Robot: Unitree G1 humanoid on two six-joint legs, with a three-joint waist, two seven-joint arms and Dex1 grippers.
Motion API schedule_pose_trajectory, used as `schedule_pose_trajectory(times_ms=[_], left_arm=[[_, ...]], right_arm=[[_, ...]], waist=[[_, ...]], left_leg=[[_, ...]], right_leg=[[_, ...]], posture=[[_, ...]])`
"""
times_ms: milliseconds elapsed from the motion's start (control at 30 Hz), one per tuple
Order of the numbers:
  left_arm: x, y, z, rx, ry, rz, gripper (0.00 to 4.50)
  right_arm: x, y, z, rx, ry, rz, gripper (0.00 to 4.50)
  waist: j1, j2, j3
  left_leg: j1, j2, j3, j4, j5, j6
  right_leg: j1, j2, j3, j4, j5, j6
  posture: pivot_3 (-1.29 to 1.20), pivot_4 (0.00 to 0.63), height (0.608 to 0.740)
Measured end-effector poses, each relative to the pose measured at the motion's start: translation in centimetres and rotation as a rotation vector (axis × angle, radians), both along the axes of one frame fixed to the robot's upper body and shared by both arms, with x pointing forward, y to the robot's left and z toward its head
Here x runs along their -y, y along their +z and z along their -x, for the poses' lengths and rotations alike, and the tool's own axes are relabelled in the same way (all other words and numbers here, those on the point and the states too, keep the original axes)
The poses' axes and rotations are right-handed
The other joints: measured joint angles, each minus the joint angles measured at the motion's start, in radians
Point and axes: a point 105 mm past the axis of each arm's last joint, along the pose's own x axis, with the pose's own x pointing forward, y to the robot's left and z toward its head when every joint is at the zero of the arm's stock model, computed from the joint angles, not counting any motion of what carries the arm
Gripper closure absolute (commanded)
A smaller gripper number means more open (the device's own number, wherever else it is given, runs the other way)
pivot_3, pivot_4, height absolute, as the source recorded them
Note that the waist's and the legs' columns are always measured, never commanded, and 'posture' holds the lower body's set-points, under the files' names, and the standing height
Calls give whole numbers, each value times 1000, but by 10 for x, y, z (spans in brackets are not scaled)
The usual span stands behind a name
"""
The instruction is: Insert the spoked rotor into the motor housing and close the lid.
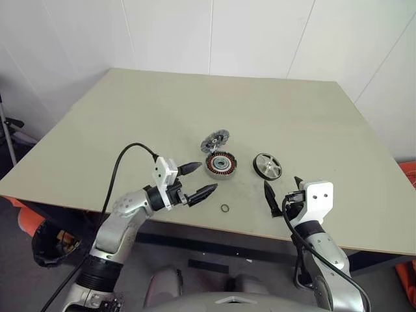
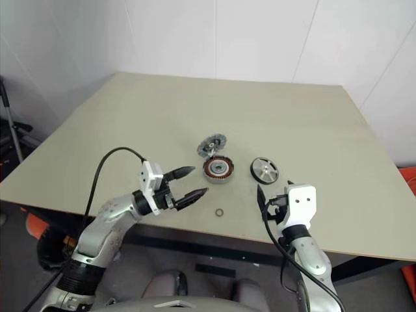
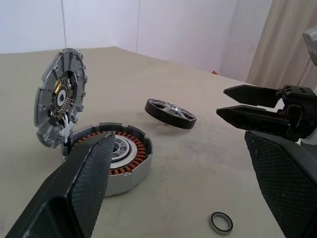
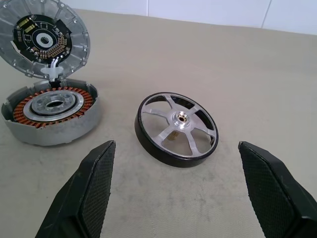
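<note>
A pale beige surface (image 1: pixel 130 117) stands before white panelled walls (image 1: pixel 260 32). Near its front edge, from left: the left gripper (image 1: pixel 197 181), released and empty; the motor housing (image 1: pixel 221 164), copper windings exposed, with the grey ribbed lid (image 1: pixel 215 140) tilted up at its far side; a small black O-ring (image 1: pixel 225 208) in front; the spoked rotor (image 1: pixel 267 166) lying tilted just beside the housing; the right gripper (image 1: pixel 283 192), released, nothing blocking it
</note>
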Motion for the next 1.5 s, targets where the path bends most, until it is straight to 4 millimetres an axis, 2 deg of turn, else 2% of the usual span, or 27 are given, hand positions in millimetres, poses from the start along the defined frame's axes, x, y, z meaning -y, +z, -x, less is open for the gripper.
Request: schedule_pose_trajectory(times_ms=[500,600,833,967,1133,1300,1500], left_arm=[[-5,1,-1,-4,42,37,26],[-5,4,2,9,43,35,26],[-9,7,6,14,56,27,26],[-9,9,6,15,54,26,26],[-9,13,7,13,54,31,26],[-10,12,7,5,60,28,26],[-9,14,8,11,60,29,26]], right_arm=[[-1,0,0,-3,17,8,0],[-8,-5,2,-43,94,41,0],[-26,-20,10,-254,355,185,0],[-38,-15,9,-279,525,253,0],[-57,-6,4,-280,695,255,0],[-72,-9,0,-311,809,256,0],[-78,-23,-1,-370,874,253,0]], waist=[[0,0,0],[0,0,0],[1,1,0],[0,1,0],[1,1,0],[1,1,0],[0,1,0]], left_leg=[[0,0,0,0,0,0],[0,0,0,0,0,0],[1,0,0,1,0,0],[2,0,0,2,0,0],[2,0,0,2,0,0],[0,0,0,2,0,0],[1,1,0,2,0,0]], right_leg=[[0,0,0,0,0,0],[0,0,0,0,0,0],[2,0,0,0,0,0],[2,0,0,0,0,0],[3,0,0,0,0,0],[2,0,0,0,0,-1],[2,0,-1,0,0,-1]], posture=[[0,0,740],[0,0,740],[0,0,740],[0,0,740],[0,0,740],[0,0,740],[0,0,740]])
